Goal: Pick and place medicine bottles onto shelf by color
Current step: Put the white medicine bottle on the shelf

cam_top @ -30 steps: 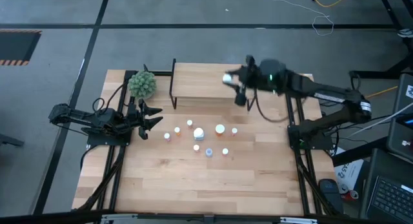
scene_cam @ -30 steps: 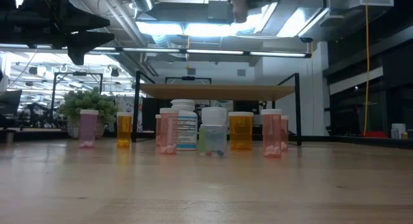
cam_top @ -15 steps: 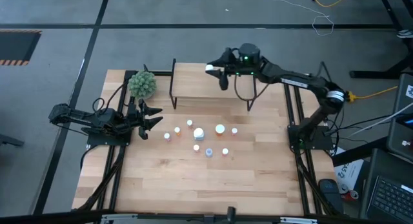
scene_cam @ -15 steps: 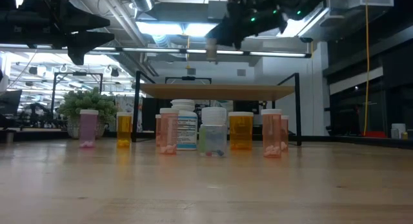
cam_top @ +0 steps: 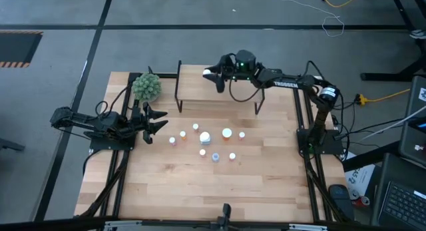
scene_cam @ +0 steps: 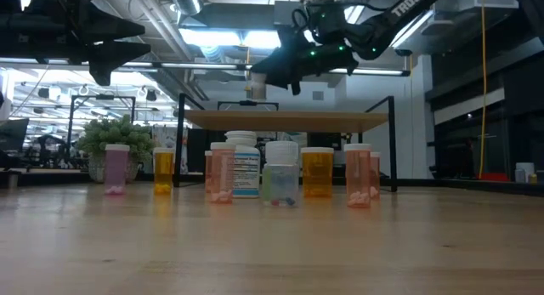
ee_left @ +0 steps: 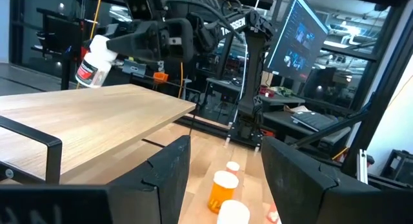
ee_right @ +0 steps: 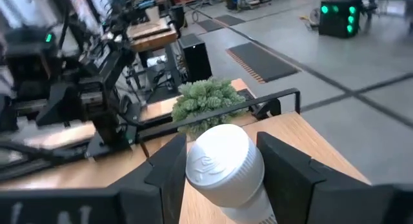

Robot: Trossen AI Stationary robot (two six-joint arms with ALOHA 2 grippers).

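Right arm: extended from its base at the right edge of the surface, reaching leftward and held high, with the wrist level. Right gripper (cam_top: 212, 76): raised in the air, jaws closed on a bottle (cam_top: 208, 73), one finger (ee_right: 169, 173) on either side of its cap. Left arm: folded at the left edge of the surface, pointing rightward. Left gripper (cam_top: 158, 120): well above the surface, its two fingers (ee_left: 169, 169) parted with nothing between them.
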